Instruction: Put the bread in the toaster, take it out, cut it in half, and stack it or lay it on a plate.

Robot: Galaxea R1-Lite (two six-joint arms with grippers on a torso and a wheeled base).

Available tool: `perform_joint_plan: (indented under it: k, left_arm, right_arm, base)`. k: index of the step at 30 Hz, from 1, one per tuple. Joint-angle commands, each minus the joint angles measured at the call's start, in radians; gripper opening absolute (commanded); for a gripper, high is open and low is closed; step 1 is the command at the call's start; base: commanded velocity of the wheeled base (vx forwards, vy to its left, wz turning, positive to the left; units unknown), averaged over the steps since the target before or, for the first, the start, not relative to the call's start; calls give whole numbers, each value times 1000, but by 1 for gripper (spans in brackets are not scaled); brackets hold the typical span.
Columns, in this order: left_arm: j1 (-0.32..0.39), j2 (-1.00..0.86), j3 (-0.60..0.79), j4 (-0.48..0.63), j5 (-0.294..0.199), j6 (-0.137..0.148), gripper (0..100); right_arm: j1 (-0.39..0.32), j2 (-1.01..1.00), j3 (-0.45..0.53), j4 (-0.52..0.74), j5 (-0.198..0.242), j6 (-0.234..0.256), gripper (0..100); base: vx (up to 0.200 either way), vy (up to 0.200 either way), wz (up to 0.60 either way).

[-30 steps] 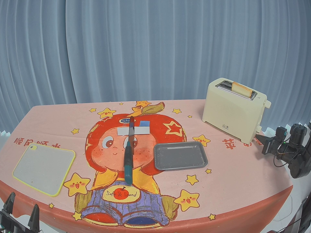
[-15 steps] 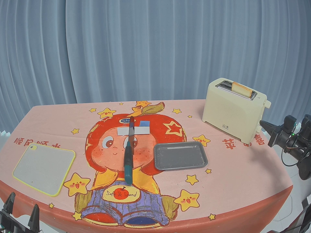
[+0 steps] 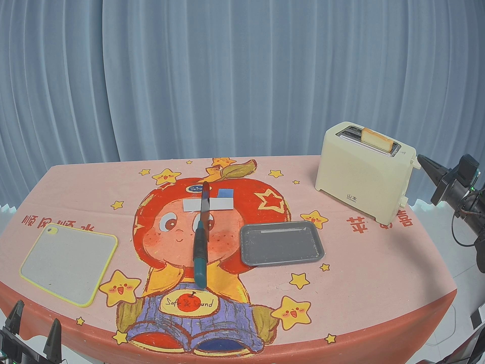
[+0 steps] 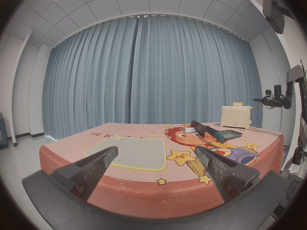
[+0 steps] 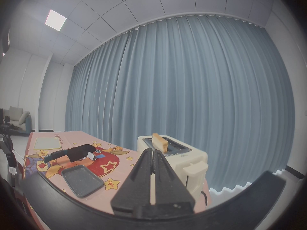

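A cream toaster [image 3: 365, 177] stands at the table's far right, with a slice of bread [image 3: 377, 139] sticking up from one slot; the bread [image 5: 159, 142] and toaster [image 5: 179, 163] also show in the right wrist view. My right gripper [image 3: 423, 162] is shut and empty, in the air just right of the toaster, level with its top. A grey plate [image 3: 281, 242] lies at the centre right. A knife [image 3: 201, 238] with a teal handle lies on the middle of the cloth. My left gripper [image 4: 156, 162] is open, low off the table's near left corner.
A grey cutting board [image 3: 69, 262] with a yellow rim lies at the near left. White and blue paper strips [image 3: 208, 203] sit under the knife's blade. A blue curtain hangs behind the table.
My right gripper has risen from beside the toaster's base to the level of its top, moving a little to the right. Bread, knife, plate and left gripper are where they were.
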Motion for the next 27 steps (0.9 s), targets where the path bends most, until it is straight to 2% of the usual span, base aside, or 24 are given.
perform_joint_plan:
  k: [1, 9, 13, 21, 23, 27]
  left_arm:
    - [1, -16, 18, -1, 0, 0, 100]
    - [1, -16, 18, -1, 0, 0, 100]
    - [1, -16, 18, -1, 0, 0, 100]
    - [1, -16, 18, -1, 0, 0, 100]
    - [1, -16, 18, -1, 0, 0, 100]
    - [1, -16, 18, -1, 0, 0, 100]
  right_arm:
    - [-5, -8, -26, 0, -2, 1, 0]
    - [-6, -5, -51, -1, -32, 50, 0]
    - [-6, -5, -59, 0, -51, 52, 0]
    - [8, -5, -56, -1, -55, 50, 0]
    - [11, -1, -57, 0, -81, 47, 0]
    - [11, 9, -60, -1, -86, 47, 0]
  base:
    - [0, 0, 0]
    - [0, 0, 0]
    - [0, 0, 0]
    - [0, 0, 0]
    - [0, 0, 0]
    - [0, 0, 0]
